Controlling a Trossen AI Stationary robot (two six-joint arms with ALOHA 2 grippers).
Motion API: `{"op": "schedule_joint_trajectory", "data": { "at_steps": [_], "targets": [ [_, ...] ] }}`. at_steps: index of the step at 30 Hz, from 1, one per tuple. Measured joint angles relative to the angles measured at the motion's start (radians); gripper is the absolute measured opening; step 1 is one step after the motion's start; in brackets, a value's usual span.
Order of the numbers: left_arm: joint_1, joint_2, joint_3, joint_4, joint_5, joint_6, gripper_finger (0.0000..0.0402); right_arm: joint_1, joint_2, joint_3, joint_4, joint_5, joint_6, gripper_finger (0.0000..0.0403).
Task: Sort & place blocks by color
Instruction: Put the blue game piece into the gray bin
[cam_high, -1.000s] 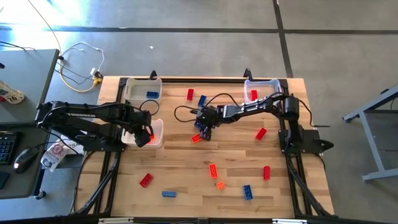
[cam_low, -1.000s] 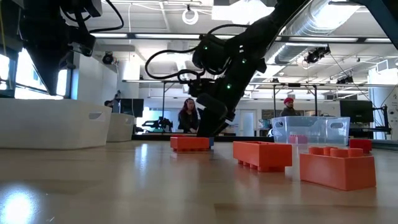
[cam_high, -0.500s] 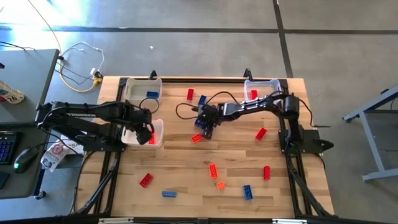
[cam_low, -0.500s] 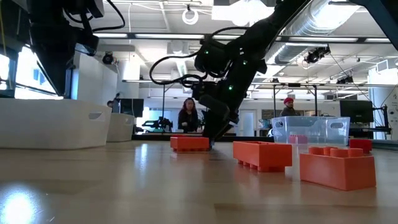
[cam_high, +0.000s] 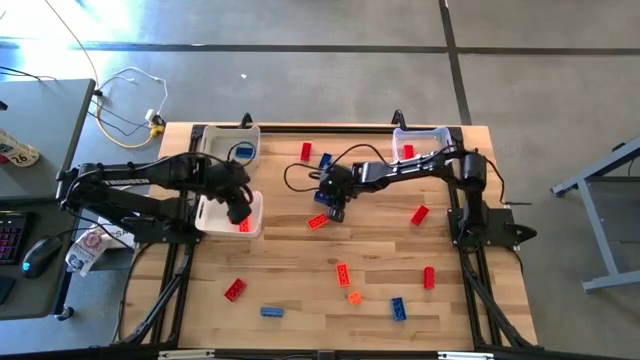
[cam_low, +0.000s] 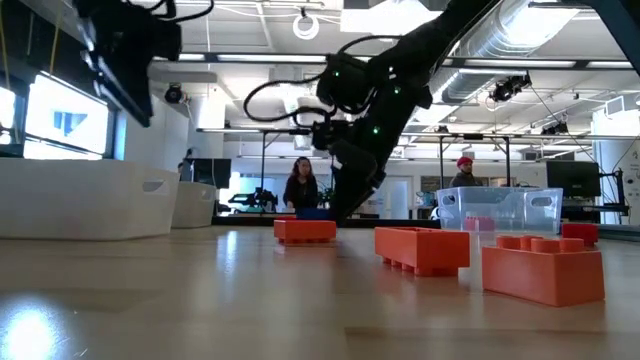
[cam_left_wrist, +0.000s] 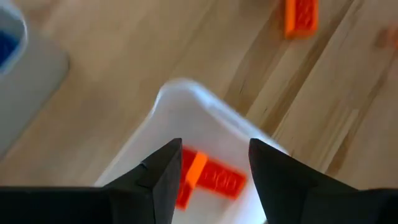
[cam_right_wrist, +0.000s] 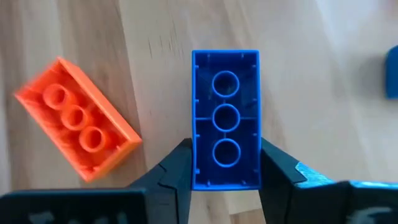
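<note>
The left gripper (cam_high: 238, 208) is being held over the white bin (cam_high: 254, 203) at the table's left side, its fingers (cam_left_wrist: 163, 174) spread with nothing between them; orange blocks (cam_left_wrist: 214, 177) are lying in that bin below. Behind it, a second white bin (cam_high: 215, 146) is holding a blue piece (cam_high: 244, 152). Near the table's middle, the right gripper (cam_high: 335, 207) is pinching a blue block (cam_right_wrist: 225, 137) by its two long sides, the hollow underside facing the wrist camera and the long axis running straight out along the fingers. Just beside it, an orange block (cam_right_wrist: 78, 118) is lying on the wood, set at a slant to the blue one. At the back right, a clear bin (cam_high: 428, 135) is holding a red block (cam_high: 408, 152).
</note>
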Motion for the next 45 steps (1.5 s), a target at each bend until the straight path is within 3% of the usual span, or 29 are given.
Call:
{"op": "schedule_joint_trajectory", "data": {
  "at_steps": [10,18,21,28,40,45],
  "targets": [
    [0.118,0.0,0.002,0.214,0.059,0.133,0.0183,0.0,-0.076,0.0,0.025,0.002,-0.084,0.0111],
    [0.255,0.0,0.002,0.357,0.116,0.099,0.0223,0.01,-0.098,0.013,0.127,0.006,-0.217,0.0111],
    [0.286,0.0,0.002,0.418,0.116,0.07,0.0228,0.019,-0.099,0.044,0.15,0.062,-0.275,0.0111],
    [0.31,0.005,0.002,0.523,0.207,0.037,0.0226,0.029,-0.099,0.142,0.153,0.171,-0.376,0.0111],
    [0.31,0.118,0.002,0.583,0.252,0.018,0.0225,0.048,-0.099,0.184,0.195,0.193,-0.492,0.0111],
    [0.31,0.185,0.002,0.682,0.375,0.018,0.0225,0.066,-0.099,0.184,0.233,0.221,-0.542,0.0111]
  ]
}}
